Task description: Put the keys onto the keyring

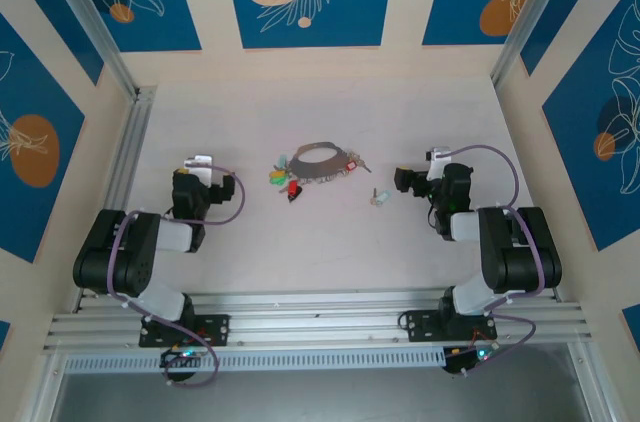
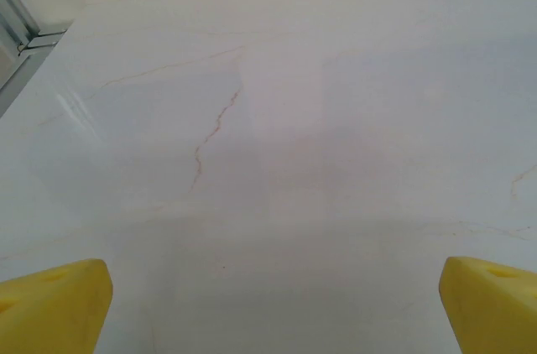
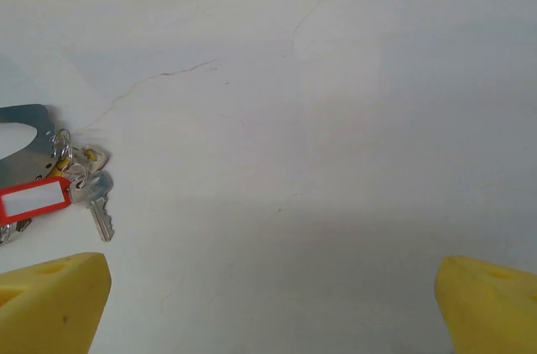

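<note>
While we look down from above, the keyring (image 1: 318,159) lies mid-frame, coloured keys (image 1: 283,180) at its left end, one loose key (image 1: 379,198) to its lower right; the left wrist shows us the left gripper (image 2: 273,304) with jaws spread wide over pale table (image 2: 294,119), the right wrist the right gripper (image 3: 273,304) likewise, keys (image 3: 94,199) at left edge.
</note>
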Motion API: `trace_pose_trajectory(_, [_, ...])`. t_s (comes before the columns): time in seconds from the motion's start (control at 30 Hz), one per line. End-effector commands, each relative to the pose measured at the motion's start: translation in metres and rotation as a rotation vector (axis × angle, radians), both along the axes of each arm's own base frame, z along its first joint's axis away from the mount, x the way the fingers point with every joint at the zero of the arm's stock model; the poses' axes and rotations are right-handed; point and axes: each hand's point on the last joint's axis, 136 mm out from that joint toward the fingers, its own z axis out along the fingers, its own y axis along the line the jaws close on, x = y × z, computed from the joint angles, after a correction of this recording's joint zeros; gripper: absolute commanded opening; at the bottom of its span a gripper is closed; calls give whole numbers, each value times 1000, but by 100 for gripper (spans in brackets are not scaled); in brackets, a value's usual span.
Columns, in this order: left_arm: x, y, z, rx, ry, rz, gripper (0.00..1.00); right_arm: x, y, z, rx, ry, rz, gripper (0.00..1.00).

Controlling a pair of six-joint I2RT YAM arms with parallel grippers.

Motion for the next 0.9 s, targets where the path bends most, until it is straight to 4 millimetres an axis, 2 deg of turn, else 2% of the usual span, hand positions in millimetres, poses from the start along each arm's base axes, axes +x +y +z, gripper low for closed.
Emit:
trace_pose_trajectory(0.0, [6,1,6,5,-19,-9,100,9,-2,14,-6,-50,0,99])
trace_pose_trajectory(0.8, [6,2,5,-3,-15,-9,100,9,-2,13,-16,-46,-7,99])
trace_pose_trajectory(0.87, [5,-3,10,3,-22,-35,100,9,-11,14,-31,-53,-67,99])
